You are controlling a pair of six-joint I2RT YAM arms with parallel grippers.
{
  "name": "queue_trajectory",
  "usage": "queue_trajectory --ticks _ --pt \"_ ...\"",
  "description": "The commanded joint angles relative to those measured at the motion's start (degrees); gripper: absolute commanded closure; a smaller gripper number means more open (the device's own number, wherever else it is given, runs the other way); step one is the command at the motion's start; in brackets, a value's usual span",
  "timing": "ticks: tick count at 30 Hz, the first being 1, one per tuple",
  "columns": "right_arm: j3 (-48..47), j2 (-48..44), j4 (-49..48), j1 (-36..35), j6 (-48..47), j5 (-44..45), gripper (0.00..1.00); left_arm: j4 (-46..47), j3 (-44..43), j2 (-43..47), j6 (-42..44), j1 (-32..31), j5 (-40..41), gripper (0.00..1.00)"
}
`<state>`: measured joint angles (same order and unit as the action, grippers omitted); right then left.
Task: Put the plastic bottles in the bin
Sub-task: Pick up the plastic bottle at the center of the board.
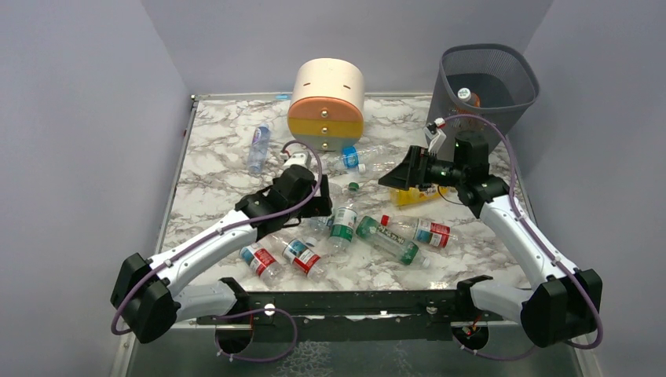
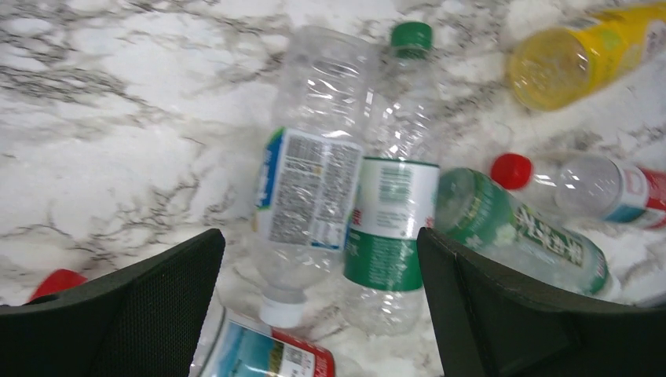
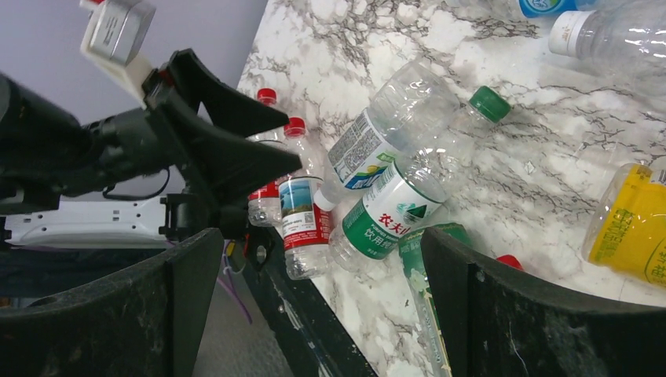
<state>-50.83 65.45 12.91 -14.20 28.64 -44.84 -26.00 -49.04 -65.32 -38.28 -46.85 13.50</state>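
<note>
Several plastic bottles lie on the marble table. My left gripper is open and empty, hovering over a clear blue-and-white-labelled bottle and a green-labelled bottle lying side by side. A green bottle and a yellow bottle lie to their right. My right gripper is open and empty, held above the table beside the yellow bottle. In the right wrist view it looks down on the green-labelled bottle. The dark mesh bin stands at the far right with one bottle inside.
A round cream-orange-yellow drawer unit stands at the back centre. A blue-labelled bottle lies far left, a blue-labelled one by the drawers. Two red-labelled bottles lie near the front edge, another right of centre.
</note>
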Motion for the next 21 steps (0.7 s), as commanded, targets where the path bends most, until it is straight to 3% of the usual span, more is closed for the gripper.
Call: queue_trajectory --ticks 1,21 --pt "0.19 -1.64 -1.1 -0.32 -0.21 -1.5 0.0 3.77 1.21 -1.15 6.97 5.93 -4.83 0.01" --pt "2.21 -0.79 -2.66 -0.31 0.52 -2.9 0.0 10.36 5.24 -11.13 9.76 7.12 -10.61 0.01"
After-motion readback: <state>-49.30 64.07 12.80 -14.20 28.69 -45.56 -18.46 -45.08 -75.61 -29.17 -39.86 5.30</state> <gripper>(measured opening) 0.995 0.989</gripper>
